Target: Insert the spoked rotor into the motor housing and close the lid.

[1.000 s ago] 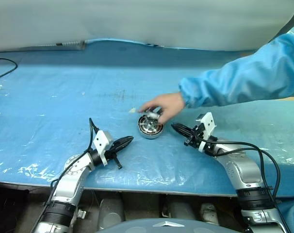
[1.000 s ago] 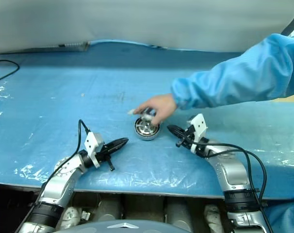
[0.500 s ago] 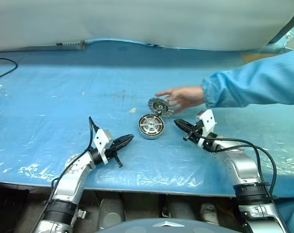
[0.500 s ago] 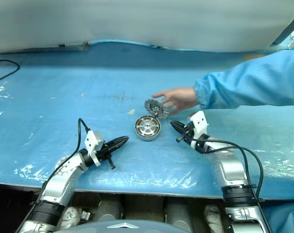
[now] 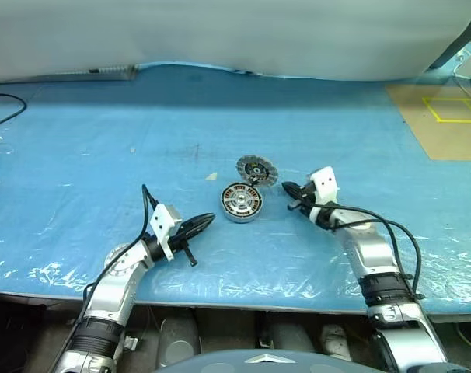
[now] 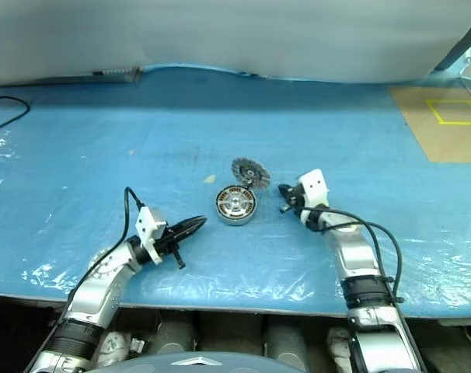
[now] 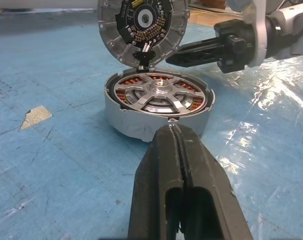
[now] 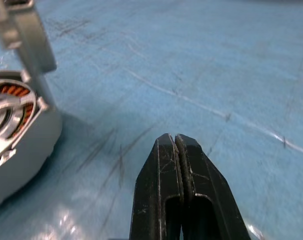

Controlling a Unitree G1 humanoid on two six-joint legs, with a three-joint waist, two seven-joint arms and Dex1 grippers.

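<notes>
The motor housing (image 5: pixel 242 203) sits near the middle of the blue mat. In the left wrist view the spoked rotor (image 7: pixel 159 94) lies inside the housing (image 7: pixel 122 118), silver spokes over copper windings. The lid (image 5: pixel 256 169) stands tilted up on the housing's far edge, its dark inner face (image 7: pixel 143 22) toward that camera. My left gripper (image 5: pixel 211 221) is shut and empty, pointing at the housing from a short way off on its near left. My right gripper (image 5: pixel 285 187) is shut and empty too, just right of the housing and lid.
A small pale scrap (image 5: pixel 211 176) lies on the mat left of the lid. A black cable (image 5: pixel 6 105) loops at the far left. A tan board with a yellow taped square (image 5: pixel 451 116) lies at the far right.
The person's hand let go of the lid, left it propped on the housing and withdrew to the right. My right gripper moved forward to beside the lid. The left arm stayed still.
</notes>
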